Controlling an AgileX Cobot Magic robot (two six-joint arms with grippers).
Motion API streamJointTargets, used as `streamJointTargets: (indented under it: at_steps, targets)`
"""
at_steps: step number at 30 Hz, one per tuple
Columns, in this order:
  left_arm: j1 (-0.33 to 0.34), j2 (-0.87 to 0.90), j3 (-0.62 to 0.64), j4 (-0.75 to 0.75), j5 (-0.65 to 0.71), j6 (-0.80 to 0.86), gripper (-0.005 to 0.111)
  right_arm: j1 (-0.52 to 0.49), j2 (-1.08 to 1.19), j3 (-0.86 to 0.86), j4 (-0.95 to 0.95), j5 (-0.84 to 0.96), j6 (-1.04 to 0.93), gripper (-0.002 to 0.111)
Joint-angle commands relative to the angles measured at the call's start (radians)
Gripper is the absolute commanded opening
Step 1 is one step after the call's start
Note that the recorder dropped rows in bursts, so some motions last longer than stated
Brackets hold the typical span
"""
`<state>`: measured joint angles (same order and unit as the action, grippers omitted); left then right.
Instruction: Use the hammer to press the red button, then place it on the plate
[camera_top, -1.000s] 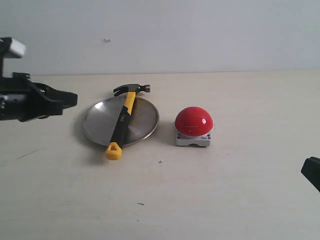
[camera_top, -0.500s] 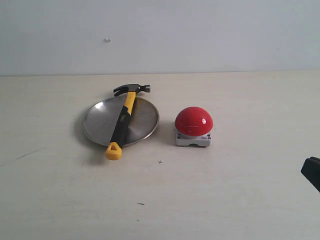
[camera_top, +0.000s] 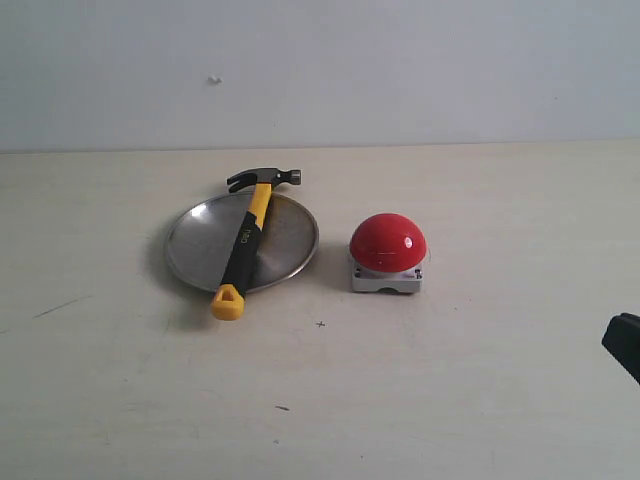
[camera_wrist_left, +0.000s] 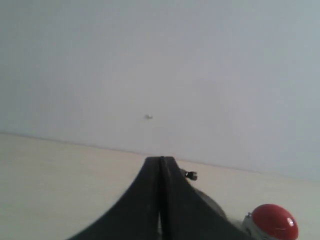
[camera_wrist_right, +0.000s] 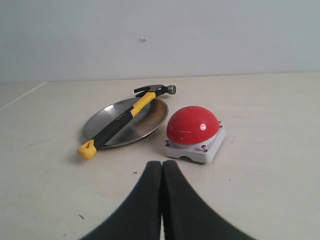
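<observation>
The hammer (camera_top: 246, 240) lies across the metal plate (camera_top: 200, 240), its dark head (camera_top: 264, 179) past the far rim and its yellow looped end (camera_top: 228, 302) over the near rim. To the right of the plate, apart from it, stands the red button (camera_top: 388, 243) on its grey base. My right gripper (camera_wrist_right: 161, 165) is shut and empty, well short of the red button (camera_wrist_right: 193, 125), the hammer (camera_wrist_right: 120, 120) and the plate (camera_wrist_right: 150, 120). Only a black part of the right arm (camera_top: 624, 343) shows at the exterior view's right edge. My left gripper (camera_wrist_left: 161, 160) is shut and empty; past it show the hammer's head (camera_wrist_left: 190, 175) and the red button (camera_wrist_left: 274, 223).
The things rest on a pale beige tabletop (camera_top: 320, 400) with small dark marks (camera_top: 320, 324). A plain light wall (camera_top: 400, 70) rises behind the table's far edge.
The left arm, seen at the exterior view's left edge one second ago, has drawn out of that view. Hammer, plate and button have not moved.
</observation>
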<state>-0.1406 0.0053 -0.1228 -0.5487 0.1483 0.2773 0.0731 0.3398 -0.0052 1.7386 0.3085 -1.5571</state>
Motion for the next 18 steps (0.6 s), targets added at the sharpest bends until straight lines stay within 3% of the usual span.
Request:
streamJointTargets:
  at_steps: [1, 5, 8, 11, 15, 18]
  targets:
    - [0.002, -0.005, 0.093, 0.281, -0.067, -0.32, 0.0, -0.003, -0.005, 0.005, 0.006, 0.003, -0.004, 0.0]
    - [0.002, -0.005, 0.123, 0.312, -0.098, -0.403, 0.0, -0.003, -0.005, 0.005, 0.006, 0.008, -0.004, 0.0]
    - [0.002, -0.005, 0.123, 0.467, -0.06, -0.415, 0.0, -0.003, -0.005, 0.005, 0.006, 0.008, -0.004, 0.0]
    - [0.002, -0.005, 0.123, 0.831, -0.047, -0.412, 0.0, -0.003, -0.005, 0.005, 0.006, 0.01, -0.004, 0.0]
    - [0.002, -0.005, 0.123, 1.444, -0.017, -0.412, 0.0, -0.003, -0.005, 0.005, 0.006, 0.01, -0.004, 0.0]
    - [0.002, -0.005, 0.123, 1.658, -0.015, -0.412, 0.0, -0.003, -0.005, 0.005, 0.006, 0.01, -0.004, 0.0]
